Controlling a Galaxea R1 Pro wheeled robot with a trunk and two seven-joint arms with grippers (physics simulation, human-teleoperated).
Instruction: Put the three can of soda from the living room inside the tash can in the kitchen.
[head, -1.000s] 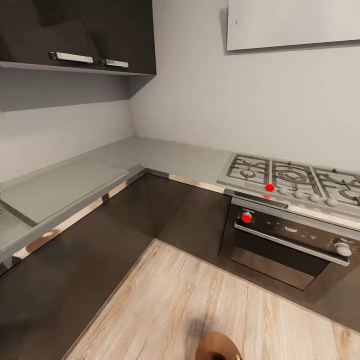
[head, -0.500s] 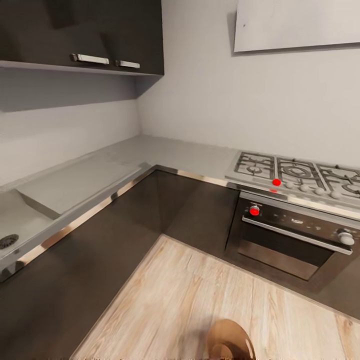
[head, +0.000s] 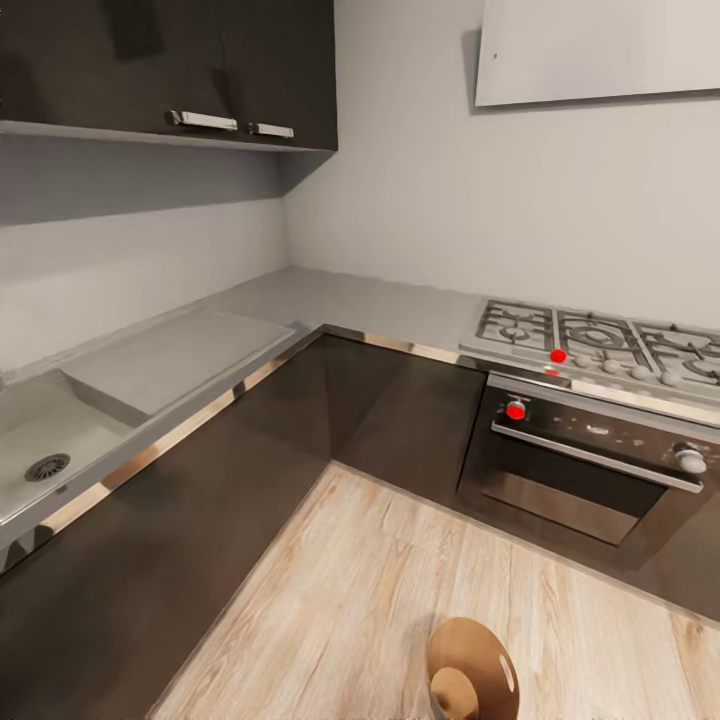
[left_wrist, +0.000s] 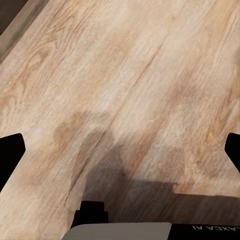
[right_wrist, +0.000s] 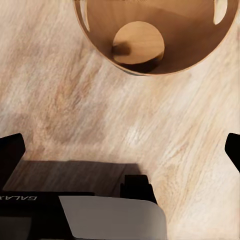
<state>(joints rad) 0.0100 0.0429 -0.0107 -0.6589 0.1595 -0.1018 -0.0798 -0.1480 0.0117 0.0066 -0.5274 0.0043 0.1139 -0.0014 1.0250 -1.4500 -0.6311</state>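
Head view: the camera is panning, bringing the round tapered brown-lined trash can (head: 472, 668) further into frame on the pale wood floor (head: 380, 590). Right wrist view: the right pincer (right_wrist: 120, 150) is hanging open and empty just short of the bin. Left wrist view: the left pincer (left_wrist: 120, 150) is open above bare floor.

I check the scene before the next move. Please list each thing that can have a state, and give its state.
Bin: upright on the wood floor, nothing inside.
Oven: door shut.
Wall cabinets: doors shut.
Sink: empty, drain uncovered.
Hob: no pots on it.
Left gripper: open, holds nothing.
Right gripper: open, holds nothing.
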